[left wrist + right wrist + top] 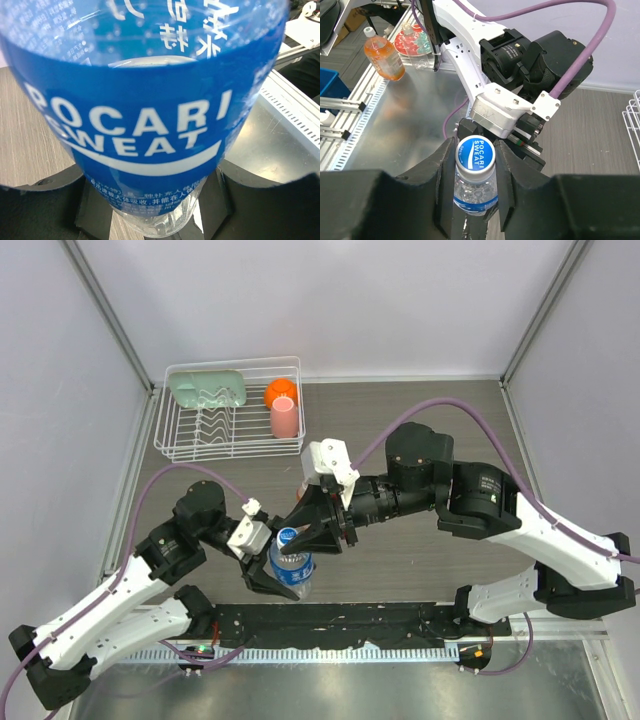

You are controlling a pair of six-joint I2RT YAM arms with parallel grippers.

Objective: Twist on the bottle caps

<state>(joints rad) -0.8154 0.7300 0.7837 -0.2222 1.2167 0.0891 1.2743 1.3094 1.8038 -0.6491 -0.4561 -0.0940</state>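
Pinching blue cap (476,152) | right pincer (475,161) | left pincer (283,575) clamps bottle (140,125) (blue label)

A wood-grain counter (430,410) is shown, with a white wire dish rack (215,428) set at its far left corner. An orange-drink bottle (382,57) is stood upright on the metal sheet (405,115) adjoining the near edge.

Robotics lab cell, my white-and-black left arm (110,605) and right arm (560,540) bolted to a black metal rail (340,618), plain white panel walls (330,300), aluminium corner posts (108,310).
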